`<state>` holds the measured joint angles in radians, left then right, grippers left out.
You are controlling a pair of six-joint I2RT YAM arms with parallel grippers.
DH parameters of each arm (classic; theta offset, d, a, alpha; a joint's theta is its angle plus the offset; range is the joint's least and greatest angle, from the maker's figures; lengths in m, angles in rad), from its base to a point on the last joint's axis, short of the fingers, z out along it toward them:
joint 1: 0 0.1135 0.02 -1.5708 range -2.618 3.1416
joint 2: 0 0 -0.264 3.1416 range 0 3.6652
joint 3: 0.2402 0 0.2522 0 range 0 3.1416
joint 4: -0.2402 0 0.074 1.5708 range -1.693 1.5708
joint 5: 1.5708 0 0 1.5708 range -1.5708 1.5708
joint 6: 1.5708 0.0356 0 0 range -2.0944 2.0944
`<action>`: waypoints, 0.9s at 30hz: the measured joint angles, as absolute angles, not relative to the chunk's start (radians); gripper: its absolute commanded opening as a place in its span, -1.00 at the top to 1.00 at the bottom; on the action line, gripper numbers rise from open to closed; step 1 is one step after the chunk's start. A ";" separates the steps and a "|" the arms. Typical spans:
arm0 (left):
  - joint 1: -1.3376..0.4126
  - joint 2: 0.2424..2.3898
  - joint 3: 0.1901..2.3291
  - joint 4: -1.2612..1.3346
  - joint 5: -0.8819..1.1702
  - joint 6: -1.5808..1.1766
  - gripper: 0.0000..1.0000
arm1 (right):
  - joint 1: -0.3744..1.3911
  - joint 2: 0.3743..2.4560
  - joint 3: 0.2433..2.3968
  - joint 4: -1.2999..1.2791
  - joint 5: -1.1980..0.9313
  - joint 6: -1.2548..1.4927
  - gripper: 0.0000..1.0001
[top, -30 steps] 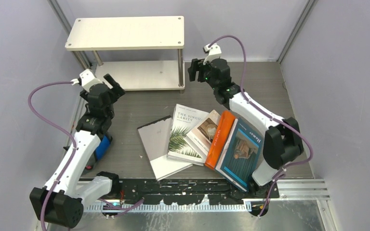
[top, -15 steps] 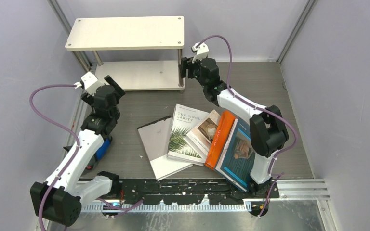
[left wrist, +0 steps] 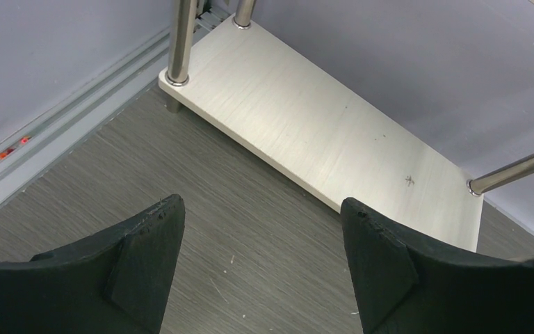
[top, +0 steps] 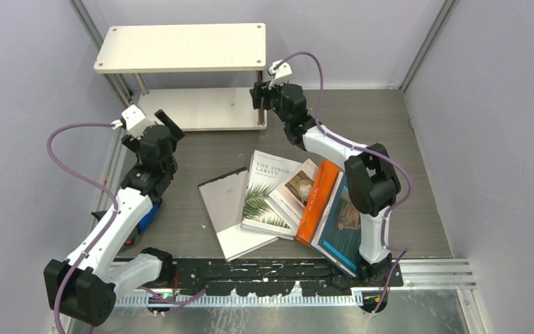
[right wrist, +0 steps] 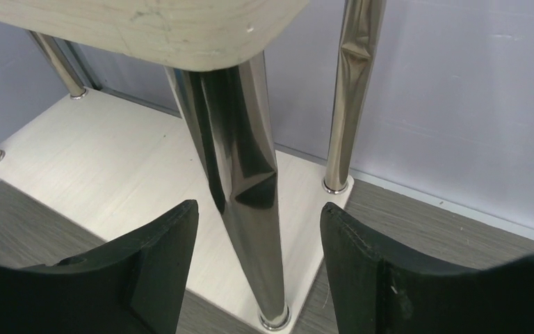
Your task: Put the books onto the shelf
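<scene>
**Operator:** Where are your two end effectors?

**Me:** My left end effector hangs released, fingers spread wide. It is over the bare tabletop, just in front of the lower board of the shelf, near that board's left end. My right end effector is at the shelf's front right leg. The shiny leg stands between my two fingers, and I can see a gap on either side of it. So that one is released too, around the leg but not clamped on it.

**Operator:** And the books?

**Me:** All five lie fanned out and overlapping on the tabletop, well apart from the shelf and between my two arms. From left to right they are the plain grey-white book, the white one with the palm leaf, the beige one with the cup photo, the orange one and the teal one with the portrait. My right arm crosses above the teal one. Both shelf boards are bare.

**Operator:** Anything else down there?

**Me:** A small blue object, beside my left arm.
</scene>
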<state>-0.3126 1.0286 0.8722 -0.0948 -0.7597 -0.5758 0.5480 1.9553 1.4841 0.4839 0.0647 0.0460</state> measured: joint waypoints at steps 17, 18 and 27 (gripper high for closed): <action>-0.327 1.092 0.831 0.043 -0.755 -0.550 -0.64 | 0.563 2.101 1.518 0.716 0.149 -0.051 0.96; -0.327 1.102 0.828 0.053 -0.755 -0.547 -0.64 | 0.564 2.103 1.518 0.722 0.157 -0.053 0.98; -0.327 1.152 0.826 0.089 -0.748 -0.540 -0.65 | 0.582 2.107 1.443 0.883 0.301 -0.102 0.98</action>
